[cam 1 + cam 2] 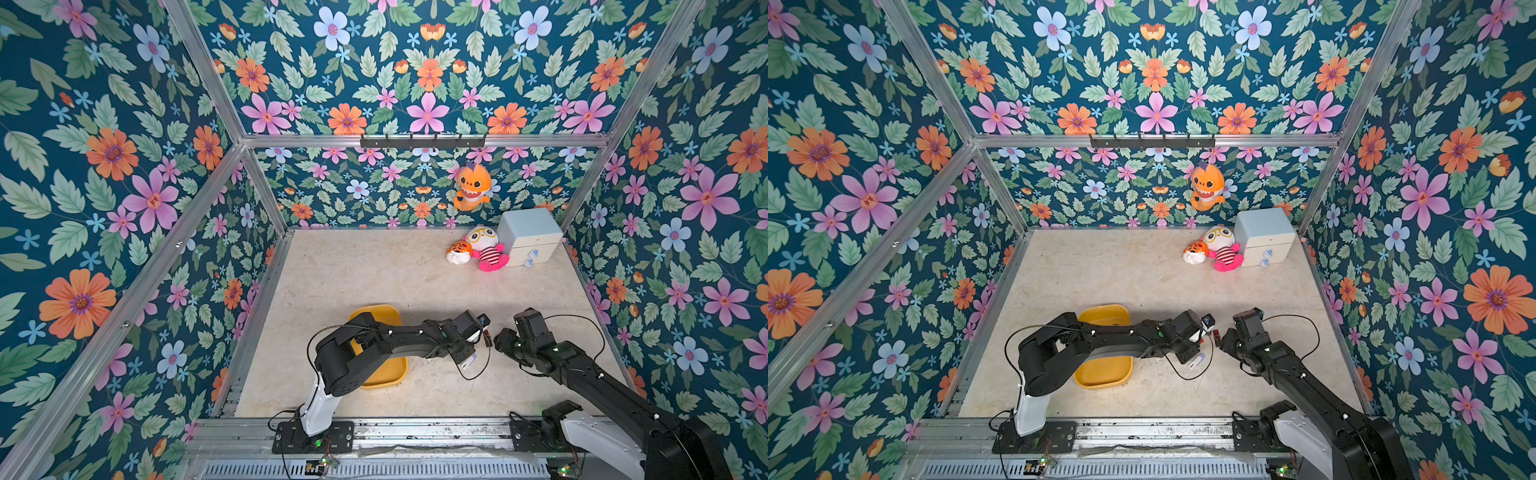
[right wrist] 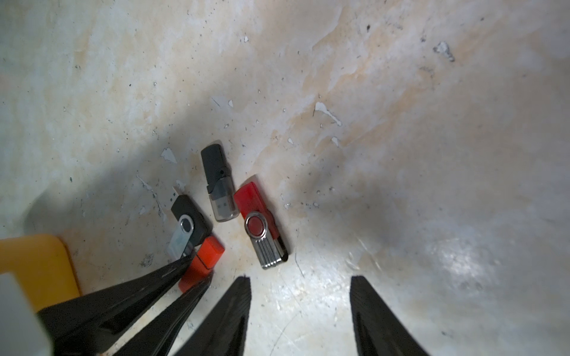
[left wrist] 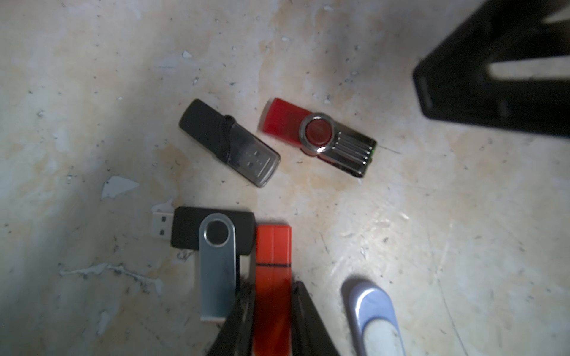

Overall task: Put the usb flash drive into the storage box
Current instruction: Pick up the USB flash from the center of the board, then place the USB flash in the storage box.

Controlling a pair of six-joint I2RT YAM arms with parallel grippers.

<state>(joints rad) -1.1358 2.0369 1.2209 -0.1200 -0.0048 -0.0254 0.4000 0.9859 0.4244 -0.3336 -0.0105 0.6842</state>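
My left gripper (image 3: 273,288) pinches the orange flash drive (image 3: 273,246)
The drive lies low on the table (image 3: 431,215), just beside a black drive with a silver clip (image 3: 212,231), with a capped black drive (image 3: 228,141), a red drive (image 3: 317,135) and a pale blue one (image 3: 373,317) near. My right gripper (image 2: 299,280) hangs spread and empty next to them. The yellow storage box (image 1: 388,374) sits under my left arm, apart from the drives

L hand (image 3: 273,289) clamped on orange usb drive (image 3: 273,245); black swivel drive (image 3: 212,231) right beside it; red swivel drive (image 3: 317,137) apart.
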